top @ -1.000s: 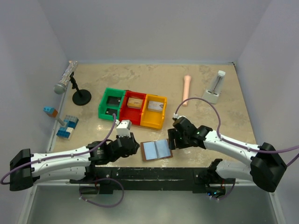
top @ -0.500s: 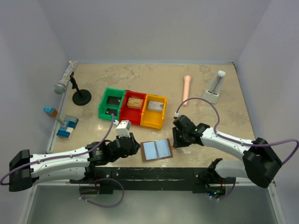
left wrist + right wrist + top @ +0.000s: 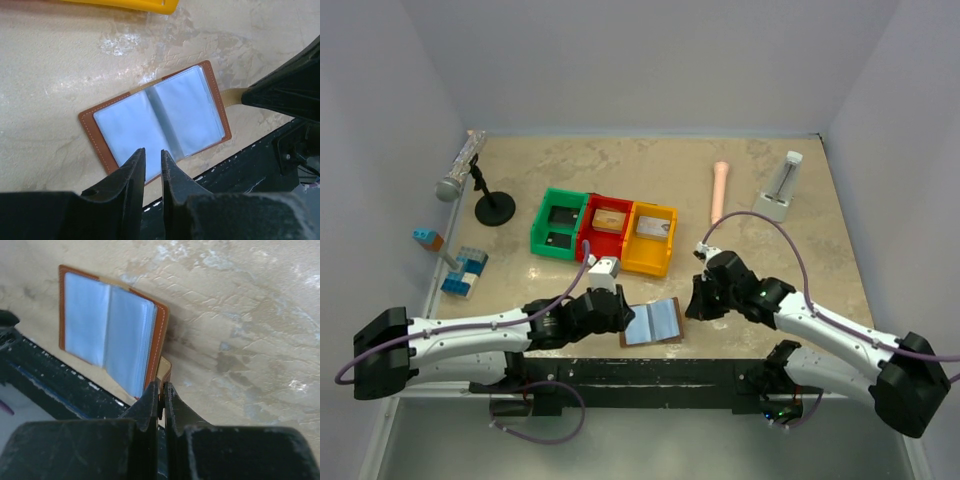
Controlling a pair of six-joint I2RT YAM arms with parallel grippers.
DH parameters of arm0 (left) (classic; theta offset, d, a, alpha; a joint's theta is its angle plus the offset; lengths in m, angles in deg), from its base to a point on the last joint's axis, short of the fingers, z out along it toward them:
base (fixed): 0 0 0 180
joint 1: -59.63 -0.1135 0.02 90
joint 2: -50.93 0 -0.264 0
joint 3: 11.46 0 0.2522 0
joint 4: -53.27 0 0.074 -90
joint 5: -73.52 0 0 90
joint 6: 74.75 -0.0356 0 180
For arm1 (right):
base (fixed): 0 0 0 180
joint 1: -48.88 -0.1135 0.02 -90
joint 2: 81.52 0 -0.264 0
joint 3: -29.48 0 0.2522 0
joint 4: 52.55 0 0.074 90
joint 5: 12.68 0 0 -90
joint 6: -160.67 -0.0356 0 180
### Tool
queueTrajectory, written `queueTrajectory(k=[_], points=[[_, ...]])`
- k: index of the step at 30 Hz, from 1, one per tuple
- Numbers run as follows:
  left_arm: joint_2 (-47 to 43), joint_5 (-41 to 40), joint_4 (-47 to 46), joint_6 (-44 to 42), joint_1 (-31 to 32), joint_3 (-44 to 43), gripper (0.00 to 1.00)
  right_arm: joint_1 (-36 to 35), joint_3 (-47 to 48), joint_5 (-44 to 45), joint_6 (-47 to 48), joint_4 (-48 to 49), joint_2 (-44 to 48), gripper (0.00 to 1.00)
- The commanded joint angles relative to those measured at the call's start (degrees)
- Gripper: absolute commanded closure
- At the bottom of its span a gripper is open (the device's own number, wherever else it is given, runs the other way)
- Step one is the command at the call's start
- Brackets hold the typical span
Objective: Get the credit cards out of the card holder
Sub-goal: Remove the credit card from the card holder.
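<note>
1. Top external view: the card holder (image 3: 655,322) lies open on the counter (image 3: 620,165) near its front edge, between the two arms and just in front of the yellow bin (image 3: 650,238).
2. Left wrist view: the card holder (image 3: 157,117) shows two pale blue-grey leaves inside a brown stitched rim, and the spine runs roughly away from the camera.
3. The left tool (image 3: 151,152) sits over the holder's near edge. Its jaws are almost together, with only a narrow slit between them. I cannot tell whether they pinch the rim or only rest over it.
4. A tan strip (image 3: 231,96) sticks out from the holder's right-hand edge and runs into the dark body of the right tool (image 3: 690,305).
5. Right wrist view: the right tool (image 3: 161,386) is closed, fingertips pressed together on the tan strip (image 3: 165,371) just beside the holder's brown rim. Whether that strip is a card or a tab of the holder is unclear.
6. From this side the near leaf of the card holder (image 3: 107,332) lies flat on the counter.
7. Behind the holder a green bin (image 3: 558,222), a red bin (image 3: 607,228) and the yellow bin stand touching in a row.
8. Further off are a microphone on a stand (image 3: 460,170) at the left, toy blocks (image 3: 465,272) below it, and a pink cylinder (image 3: 720,190) at the right.
</note>
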Motion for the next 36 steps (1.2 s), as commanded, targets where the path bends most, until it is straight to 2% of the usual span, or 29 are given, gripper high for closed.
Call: queueTrajectory(k=[1, 7, 10, 11, 12, 14, 17, 21, 30, 36], points=[[0.04, -0.65, -3.13, -2.32, 0.16, -3.26, 0.76, 0.0, -1.4, -6.61, 2.38, 1.99, 6.08, 1.0], [-0.5, 3.99, -15.87, -4.25, -0.1, -1.06, 0.66, 0.0, -0.97, -9.43, 3.44, 0.85, 11.28, 1.0], [3.36, 9.08, -13.35, -7.76, -0.1, -6.23, 0.63, 0.0, -0.44, -10.22, 3.88, 0.85, 11.72, 1.0], [4.94, 10.49, -12.72, -8.29, -0.1, -7.64, 0.6, 0.0, -0.35, -10.48, 4.05, 1.02, 11.63, 1.0], [5.83, 11.64, -12.72, -8.47, -0.1, -8.53, 0.53, 0.09, -0.26, -10.83, 4.05, 1.28, 11.63, 1.0], [7.59, 13.58, -14.12, -9.0, -0.1, -8.97, 0.46, 0.0, -0.18, -11.54, 3.88, 2.07, 11.37, 1.0], [8.65, 14.99, -16.23, -9.09, -0.1, -8.36, 0.41, 0.0, -0.17, -12.59, 3.44, 3.04, 10.84, 1.0], [9.7, 15.69, -17.11, -9.36, -0.1, -7.48, 0.41, 0.0, -0.09, -13.38, 2.82, 3.75, 10.58, 1.0], [13.39, 15.0, -13.87, -7.33, -0.1, -8.18, 0.56, 0.09, 0.7, -14.26, 2.47, 4.89, 10.14, 1.0], [13.48, 12.71, -11.32, -6.72, -0.11, -8.1, 0.59, 0.0, 1.23, -14.35, 2.73, 4.8, 9.79, 1.0]])
